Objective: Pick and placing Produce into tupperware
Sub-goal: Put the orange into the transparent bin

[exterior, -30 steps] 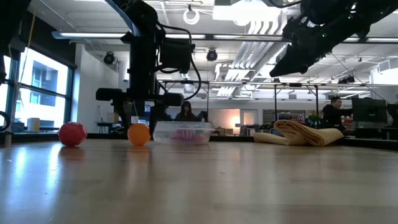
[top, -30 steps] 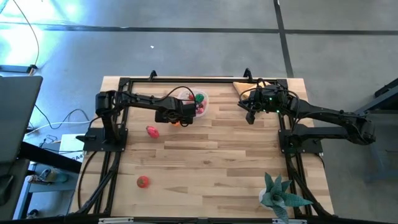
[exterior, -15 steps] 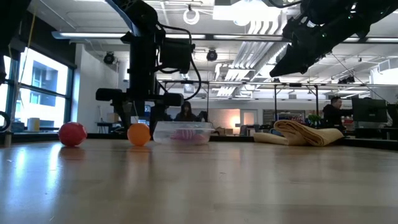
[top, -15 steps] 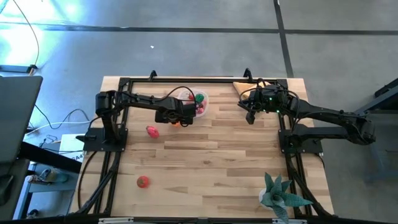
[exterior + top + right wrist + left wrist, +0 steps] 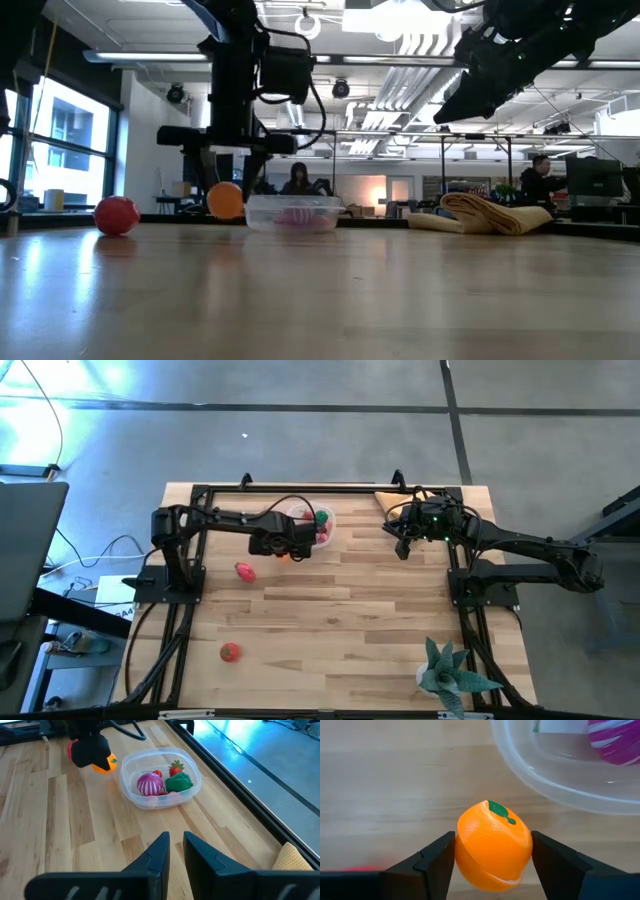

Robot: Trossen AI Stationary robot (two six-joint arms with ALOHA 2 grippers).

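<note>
My left gripper [image 5: 283, 550] [image 5: 492, 852] holds an orange toy fruit [image 5: 492, 845] [image 5: 225, 200] [image 5: 102, 764], just beside the near side of the clear tupperware [image 5: 315, 523] [image 5: 293, 212] [image 5: 160, 777]. The tupperware rests on the table and holds a magenta onion [image 5: 149, 784], a green pepper [image 5: 178, 782] and a red strawberry [image 5: 175, 768]. A pink piece [image 5: 244, 571] and a red piece [image 5: 230, 651] [image 5: 116, 215] lie on the table nearer the near edge. My right gripper [image 5: 403, 550] [image 5: 174, 845] waits shut above the table, right of the tupperware. My left gripper pinches the orange toy fruit between its two fingers, one on each side [image 5: 460, 852] of its round body. The fingers come from above, pointing down. The fruit is lifted clear of the table, its green leaf [image 5: 500, 812] turned toward the wrist camera.
A folded tan cloth [image 5: 390, 500] [image 5: 490, 213] lies at the far right corner. A teal spiky plant [image 5: 450, 675] stands at the near right corner. Black frame rails run along the table's left, right and far edges. People sit in the room beyond.
My left gripper has risen a little, staying part open, and the orange toy fruit has come off the table with it. It now hangs just above the tabletop beside the tupperware.
</note>
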